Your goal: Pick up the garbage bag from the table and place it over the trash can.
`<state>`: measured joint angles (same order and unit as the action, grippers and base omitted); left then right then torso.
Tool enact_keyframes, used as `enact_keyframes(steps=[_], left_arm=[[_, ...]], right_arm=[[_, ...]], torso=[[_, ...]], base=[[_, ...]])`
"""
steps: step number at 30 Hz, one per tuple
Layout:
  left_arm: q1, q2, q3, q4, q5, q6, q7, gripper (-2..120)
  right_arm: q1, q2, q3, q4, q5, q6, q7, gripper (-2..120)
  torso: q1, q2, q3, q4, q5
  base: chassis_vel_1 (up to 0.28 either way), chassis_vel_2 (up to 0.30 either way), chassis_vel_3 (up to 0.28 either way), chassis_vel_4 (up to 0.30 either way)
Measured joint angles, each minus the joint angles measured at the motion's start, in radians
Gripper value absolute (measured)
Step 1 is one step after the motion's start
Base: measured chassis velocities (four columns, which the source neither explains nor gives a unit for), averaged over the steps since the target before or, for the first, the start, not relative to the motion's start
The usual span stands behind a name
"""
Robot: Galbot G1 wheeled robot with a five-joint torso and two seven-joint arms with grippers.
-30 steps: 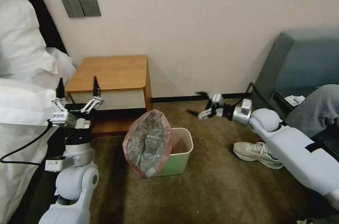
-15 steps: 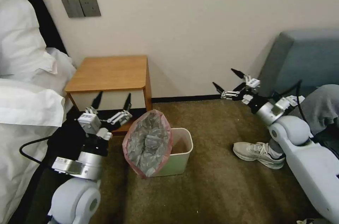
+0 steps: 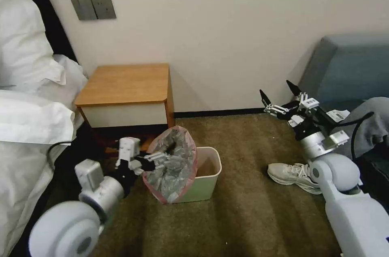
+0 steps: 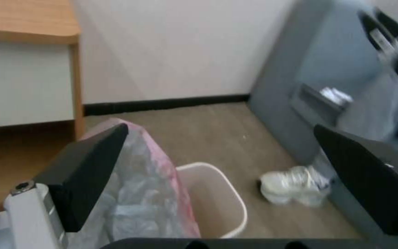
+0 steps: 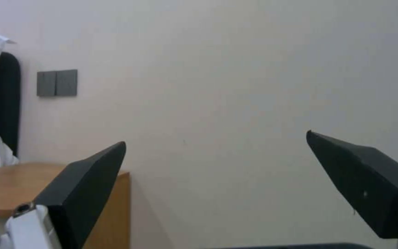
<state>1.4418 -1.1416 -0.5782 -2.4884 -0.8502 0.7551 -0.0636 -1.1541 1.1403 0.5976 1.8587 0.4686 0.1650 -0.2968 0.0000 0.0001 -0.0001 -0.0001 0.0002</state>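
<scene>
The grey garbage bag (image 3: 170, 165) with its pink-banded mouth hangs over the left end of the pale trash can (image 3: 207, 176) on the carpet. The can's right half is uncovered. My left gripper (image 3: 164, 156) is open, low, at the bag's left side, its fingertips against or just in front of the bag's mouth. The left wrist view has the open left gripper (image 4: 219, 128) above the bag (image 4: 134, 193) and the can (image 4: 217, 199). My right gripper (image 3: 279, 95) is open and raised near the sofa, holding nothing. The table (image 3: 125, 83) stands behind with a bare top.
A bed with white pillows (image 3: 28, 99) lies along the left. A grey-blue sofa (image 3: 348, 70) is on the right, and a white shoe (image 3: 293, 172) with a leg in it rests on the carpet in front of it. Open carpet lies in front of the can.
My left arm has swung down from the cabinet front and rightward to the bag. My right arm has drawn back toward the sofa and lifted. Bag and can have not moved.
</scene>
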Motion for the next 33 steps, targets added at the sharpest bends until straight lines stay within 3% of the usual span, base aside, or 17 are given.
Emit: enact_keyframes(steps=[2, 4, 5, 6, 9, 18, 26, 29, 33], left_arm=[[-0.012, -0.003, 0.006, 0.002, -0.021, 0.003, -0.034, 100], [-0.041, -0.009, 0.016, 0.016, -0.096, 0.004, -0.16, 100], [-0.041, -0.009, 0.016, 0.016, -0.096, 0.004, -0.16, 100], [-0.044, -0.007, 0.018, 0.028, -0.12, 0.004, -0.204, 100], [-0.037, 0.003, 0.021, 0.058, -0.187, -0.003, -0.258, 100], [-0.048, 0.011, 0.049, 0.088, -0.228, -0.011, -0.274, 100], [-0.073, 0.01, 0.082, 0.181, -0.236, -0.015, -0.32, 100], [-0.074, 0.01, 0.083, 0.182, -0.235, -0.015, -0.321, 100], [-0.089, -0.003, 0.101, 0.236, -0.191, -0.017, -0.337, 100]], right_arm=[[-0.004, 0.004, 0.001, 0.002, -0.002, 0.0, 0.0, 100], [-0.019, 0.012, 0.004, 0.006, -0.009, 0.0, 0.002, 100], [-0.019, 0.012, 0.004, 0.006, -0.009, 0.0, 0.002, 100], [-0.024, 0.013, 0.008, 0.007, -0.009, 0.0, 0.005, 100], [-0.02, 0.013, 0.009, -0.001, -0.013, 0.002, 0.009, 100], [-0.008, 0.034, -0.01, -0.016, -0.037, 0.002, 0.015, 100], [-0.022, 0.046, -0.012, -0.025, -0.046, 0.011, 0.015, 100], [-0.022, 0.046, -0.012, -0.025, -0.046, 0.011, 0.015, 100], [-0.027, 0.054, -0.015, -0.024, -0.046, 0.013, 0.014, 100]], torso=[[0.0, 0.0, 0.0, 0.0, -0.0003], [0.0, 0.0, 0.0, 0.0, -0.0002], [0.0, 0.0, 0.0, 0.0, -0.0002], [0.0, 0.0, 0.0, 0.0, -0.0003], [0.0, 0.0, 0.0, 0.0002, -0.0003], [0.0, 0.0, 0.0, 0.0002, -0.0001], [0.0, 0.0, 0.0, 0.0001, -0.0003], [0.0, 0.0, 0.0, 0.0001, -0.0003], [0.0, 0.0, 0.0, 0.0001, -0.0002]], base=[[0.0, 0.0, 0.0, 0.0], [0.0, 0.0, 0.0, 0.0], [0.0, 0.0, 0.0, 0.0], [0.0, 0.0, 0.0, 0.0], [0.0, 0.0, 0.0, 0.0], [0.0, 0.0, 0.0, 0.0], [0.0, 0.0, 0.0, 0.0], [0.0, 0.0, 0.0, 0.0], [0.0, 0.0, 0.0, 0.0]])
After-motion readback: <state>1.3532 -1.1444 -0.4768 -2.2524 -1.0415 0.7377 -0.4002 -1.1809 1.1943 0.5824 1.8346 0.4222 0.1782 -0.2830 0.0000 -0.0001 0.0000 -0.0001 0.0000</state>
